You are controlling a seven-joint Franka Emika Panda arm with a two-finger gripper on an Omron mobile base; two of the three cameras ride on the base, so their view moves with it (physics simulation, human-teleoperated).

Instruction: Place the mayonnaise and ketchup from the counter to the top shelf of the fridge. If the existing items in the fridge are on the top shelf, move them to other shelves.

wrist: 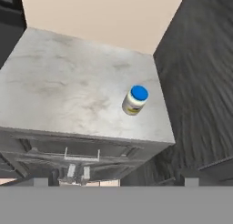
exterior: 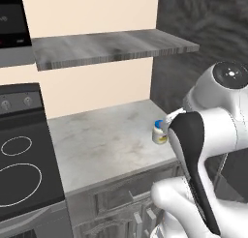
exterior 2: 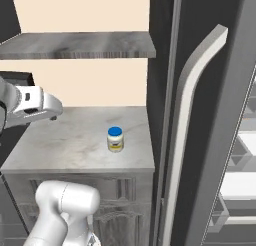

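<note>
One mayonnaise jar (exterior 2: 115, 139) is seen on the table (exterior 2: 60, 145). One wall shelf (exterior 2: 75, 45) and two stove rings (exterior: 17, 164) are counted.

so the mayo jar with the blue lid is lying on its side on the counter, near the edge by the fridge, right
Not quite. The mayonnaise jar stands upright, blue lid on top, as the right base view shows. The rest holds: it is on the counter, near the edge by the fridge.

Mayonnaise jar (exterior 2: 115, 139) stands upright on the tabletop (exterior 2: 65, 145), near its right front corner. Fridge (exterior 2: 200, 115) sits directly right of the tabletop; stove (exterior: 22, 159) directly left. Wall shelf (exterior: 106, 47) hangs above the tabletop. Drawers (wrist: 68, 150) below.
</note>
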